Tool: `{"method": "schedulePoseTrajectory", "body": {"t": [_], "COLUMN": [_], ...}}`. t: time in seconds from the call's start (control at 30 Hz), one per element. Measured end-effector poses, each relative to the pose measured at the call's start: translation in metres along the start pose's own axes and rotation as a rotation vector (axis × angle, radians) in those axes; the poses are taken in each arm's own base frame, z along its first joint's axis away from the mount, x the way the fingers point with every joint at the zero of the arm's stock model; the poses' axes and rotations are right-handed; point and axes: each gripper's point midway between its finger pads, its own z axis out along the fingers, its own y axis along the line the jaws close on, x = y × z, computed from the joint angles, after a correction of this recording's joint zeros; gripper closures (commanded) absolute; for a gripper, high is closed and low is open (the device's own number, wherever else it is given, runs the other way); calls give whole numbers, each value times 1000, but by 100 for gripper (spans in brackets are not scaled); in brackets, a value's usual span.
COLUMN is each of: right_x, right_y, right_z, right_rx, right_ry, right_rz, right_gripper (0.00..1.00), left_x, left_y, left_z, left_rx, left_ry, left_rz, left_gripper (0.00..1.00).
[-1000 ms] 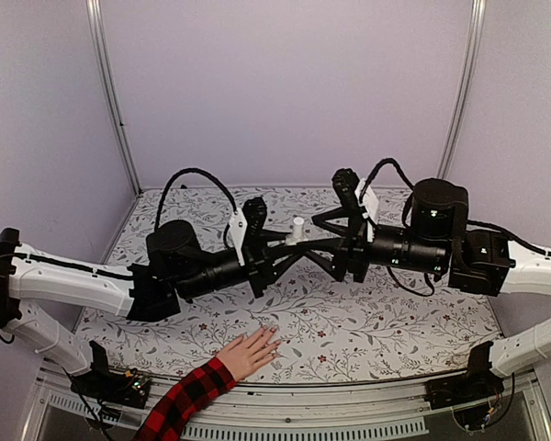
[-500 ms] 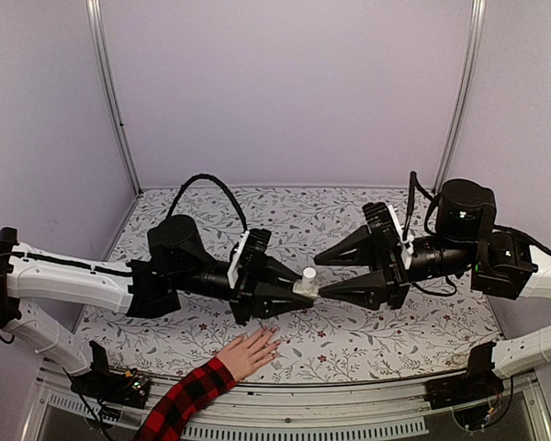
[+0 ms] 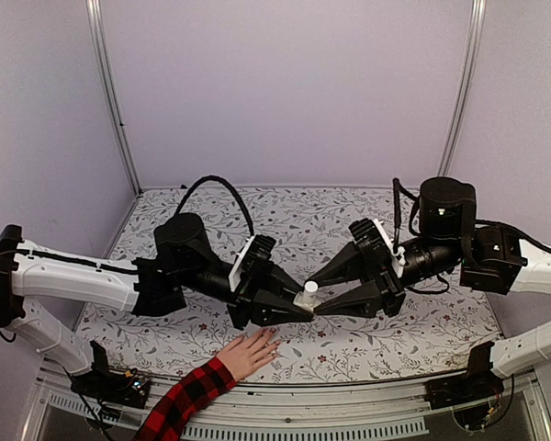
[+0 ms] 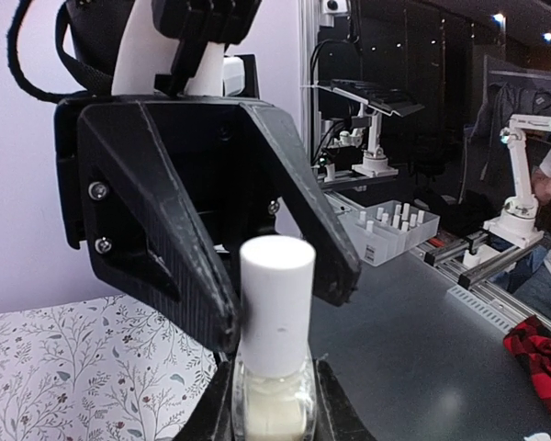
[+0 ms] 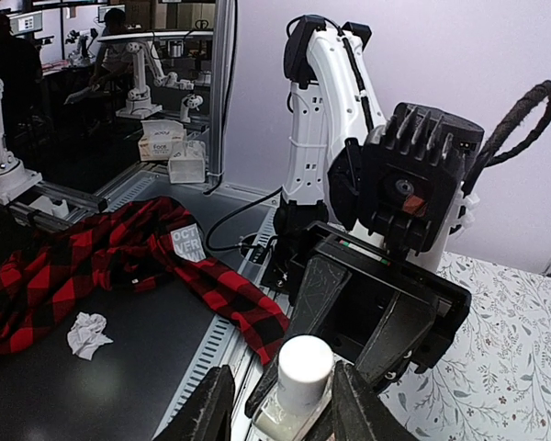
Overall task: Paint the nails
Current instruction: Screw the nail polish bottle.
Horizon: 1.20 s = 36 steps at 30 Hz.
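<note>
Black left end effector [image 3: 301, 304] clamps bottle [image 4: 274, 406]; right end effector [image 3: 314, 296] apart around cap [image 5: 305, 366].

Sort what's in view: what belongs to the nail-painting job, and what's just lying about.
Job: the person's nails; white-capped bottle; left hand shut on it; right hand open around its cap.
Lying about: crumpled tissue; small box; tray of small white pieces.
</note>
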Motion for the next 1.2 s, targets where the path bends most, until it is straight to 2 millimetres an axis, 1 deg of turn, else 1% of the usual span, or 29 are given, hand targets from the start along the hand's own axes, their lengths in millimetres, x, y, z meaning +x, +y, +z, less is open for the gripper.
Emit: {"method": "schedulePoseTrajectory", "body": {"t": [0.07, 0.17, 0.27, 0.43, 0.6, 0.8, 0.97, 1.07, 1.2], "right_x": [1, 1, 2, 4, 5, 4, 3, 3, 2], "right_y": [0, 0, 1, 0, -1, -6, -15, -22, -31], "right_z": [2, 3, 4, 5, 5, 6, 7, 8, 7], "right_rx": [-7, -15, -24, -23, -22, 2, 45, 81, 130], "right_ry": [3, 6, 8, 15, 17, 25, 32, 35, 30], "right_rz": [1, 3, 1, 1, 1, 1, 1, 8, 21], "right_gripper": [62, 66, 74, 83, 88, 90, 93, 100, 100], "left_x": [0, 0, 0, 3, 3, 0, -4, -4, -6], "left_y": [1, 1, 0, -1, -1, 3, 10, 16, 24], "left_z": [1, 2, 3, 4, 3, 0, -8, -12, -17], "left_rx": [4, 8, 15, 23, 18, -25, -102, -155, -218], "left_ry": [2, 2, 5, 15, 19, 24, 27, 27, 24], "left_rz": [-1, -1, -4, -12, -7, 0, 15, 22, 33], "left_gripper": [100, 100, 100, 100, 100, 100, 100, 100, 100]}}
